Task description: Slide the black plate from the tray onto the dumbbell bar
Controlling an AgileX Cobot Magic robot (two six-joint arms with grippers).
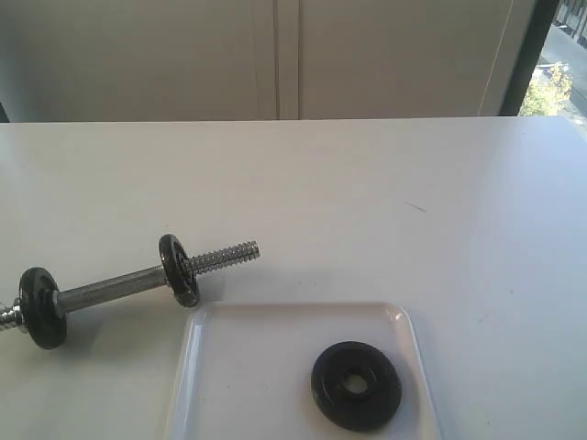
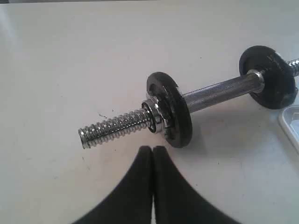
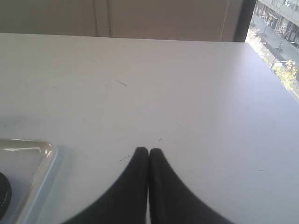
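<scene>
The black plate point(image 1: 356, 386) lies flat in the white tray point(image 1: 220, 385) at the front of the table; only its edge point(image 3: 3, 195) and the tray's corner point(image 3: 44, 158) show in the right wrist view. The dumbbell bar point(image 1: 115, 291) lies on the table left of the tray, with two black discs on it and a bare threaded end point(image 1: 225, 257) pointing right. In the left wrist view the bar point(image 2: 215, 91) lies just beyond my left gripper point(image 2: 152, 149), which is shut and empty. My right gripper point(image 3: 148, 151) is shut and empty over bare table beside the tray. Neither gripper shows in the exterior view.
The white table point(image 1: 367, 202) runs back to a pale wall. A window strip point(image 1: 550, 82) is at the far right. A small dark mark point(image 1: 415, 206) lies on the table top.
</scene>
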